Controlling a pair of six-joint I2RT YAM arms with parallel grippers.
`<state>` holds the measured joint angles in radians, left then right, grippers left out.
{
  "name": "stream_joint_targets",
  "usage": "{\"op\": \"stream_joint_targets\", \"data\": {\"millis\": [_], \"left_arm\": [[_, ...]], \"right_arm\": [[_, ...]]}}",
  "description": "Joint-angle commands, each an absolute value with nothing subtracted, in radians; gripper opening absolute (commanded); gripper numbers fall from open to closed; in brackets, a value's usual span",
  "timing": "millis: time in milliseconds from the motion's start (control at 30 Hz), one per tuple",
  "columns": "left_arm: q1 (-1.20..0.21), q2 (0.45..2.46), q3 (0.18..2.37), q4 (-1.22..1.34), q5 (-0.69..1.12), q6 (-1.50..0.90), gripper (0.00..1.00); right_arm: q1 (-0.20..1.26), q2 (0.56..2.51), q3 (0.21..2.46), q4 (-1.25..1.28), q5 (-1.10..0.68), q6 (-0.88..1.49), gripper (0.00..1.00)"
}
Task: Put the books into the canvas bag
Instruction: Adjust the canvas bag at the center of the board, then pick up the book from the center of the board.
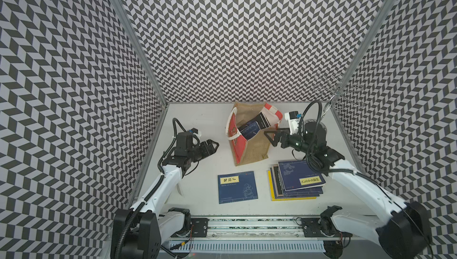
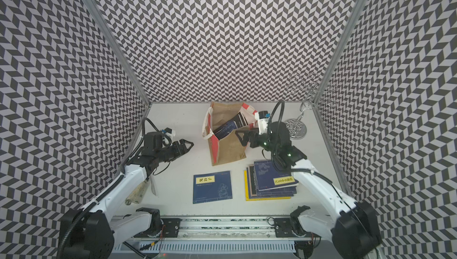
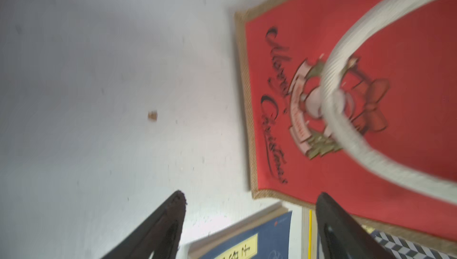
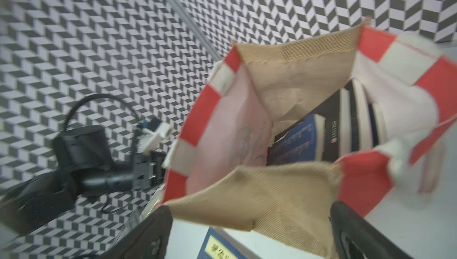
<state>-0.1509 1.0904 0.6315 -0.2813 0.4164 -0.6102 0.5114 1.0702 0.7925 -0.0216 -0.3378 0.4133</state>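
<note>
Herringbone walls (image 1: pixel 247 35) closed the desk (image 1: pixel 202 121) in on three sides. Farthest left, a clear, bottle-like thing (image 2: pixel 137 192) lay under the left arm; what it was I could not tell. The left tool (image 1: pixel 214 146) hovered over bare desk, well short of the bag's (image 1: pixel 249 156) red face, its fingers (image 3: pixel 170 220) spread wide with nothing between them. In the left wrist view a white handle (image 3: pixel 331 92) hung across that face and its wreath picture.

Near the front edge, a single navy book (image 1: pixel 237 187) with a yellow label lay flat, apart from the rest. Behind it the bag stood upright with its mouth gaping, at mid-desk toward the back wall. At least four books leaned inside: a navy one (image 4: pixel 296 141) and a black one (image 4: pixel 333 124), with more dark ones behind them.

The right tool (image 1: pixel 270 136) sat at the bag's tan side panel, just outside the rim, fingers (image 4: pixel 148 240) fully apart and gripping nothing; that panel sagged in front of them. A stack (image 1: pixel 296 183) of navy, brown and yellow books lay just in front of the bag, partly under the right arm. A wire stand (image 2: pixel 296 126) with loops stood in the far right corner.
</note>
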Motion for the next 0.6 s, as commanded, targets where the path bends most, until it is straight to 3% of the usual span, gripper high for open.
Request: {"op": "stream_joint_targets", "data": {"millis": [0,233,567], "left_arm": [[-0.205,0.993,0.575,-0.319,0.374,-0.670,0.82],[-0.386,0.828,0.429,-0.364,0.288,-0.809,0.82],[-0.560,0.793,0.312,-0.414,0.176,-0.976,0.81]], "right_arm": [[0.623,0.971,0.684,-0.165,-0.200,0.409,0.99],[0.867,0.960,0.521,-0.191,-0.192,0.523,0.99],[1.060,1.190,0.494,-0.095,-0.135,0.660,0.99]]}}
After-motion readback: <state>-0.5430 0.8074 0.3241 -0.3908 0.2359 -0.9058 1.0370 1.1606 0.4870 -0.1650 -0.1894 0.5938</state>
